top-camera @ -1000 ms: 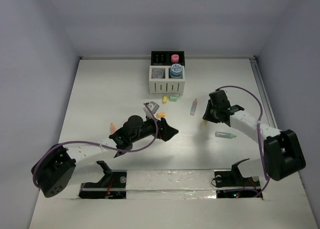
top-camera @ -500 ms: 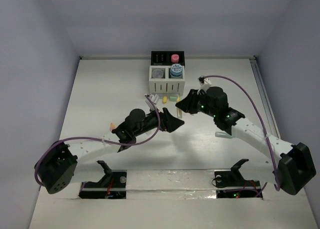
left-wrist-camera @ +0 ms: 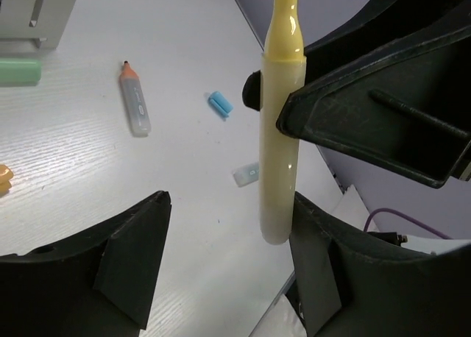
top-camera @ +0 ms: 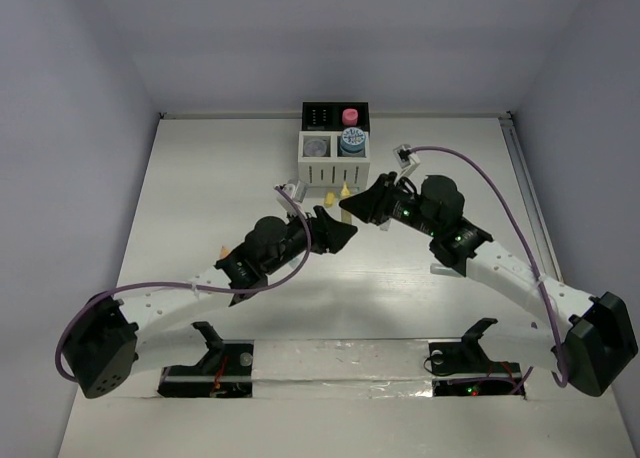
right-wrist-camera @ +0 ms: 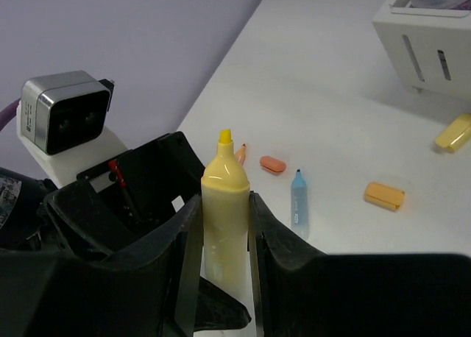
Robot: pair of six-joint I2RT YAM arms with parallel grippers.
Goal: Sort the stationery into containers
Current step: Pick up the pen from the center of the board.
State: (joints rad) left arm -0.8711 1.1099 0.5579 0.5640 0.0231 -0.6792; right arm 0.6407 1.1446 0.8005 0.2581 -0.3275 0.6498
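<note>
Seemingly passing the yellow marker (right-wrist-camera: 224,204) across: clamping it in the right gripper (right-wrist-camera: 224,223), presenting it to the wide-open left gripper (left-wrist-camera: 228,230); next, probably closing left before releasing right.

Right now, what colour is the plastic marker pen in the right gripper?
Pale yellow marker pen; clearest in right wrist view.

Your left gripper (left-wrist-camera: 228,201) stands with its jaws wide apart, and a yellow highlighter (left-wrist-camera: 280,175) hangs upright between them, its lower end just beside your right finger (left-wrist-camera: 316,271). The right gripper (left-wrist-camera: 280,106) clamps that highlighter at mid-body. On the table (left-wrist-camera: 88,190) beyond, you've got an orange-capped clear marker (left-wrist-camera: 134,101), a blue stub (left-wrist-camera: 219,104) to its right and a pale piece (left-wrist-camera: 247,174) nearer. A green stub (left-wrist-camera: 18,72) lies far left, below a white bin (left-wrist-camera: 33,13).
</note>
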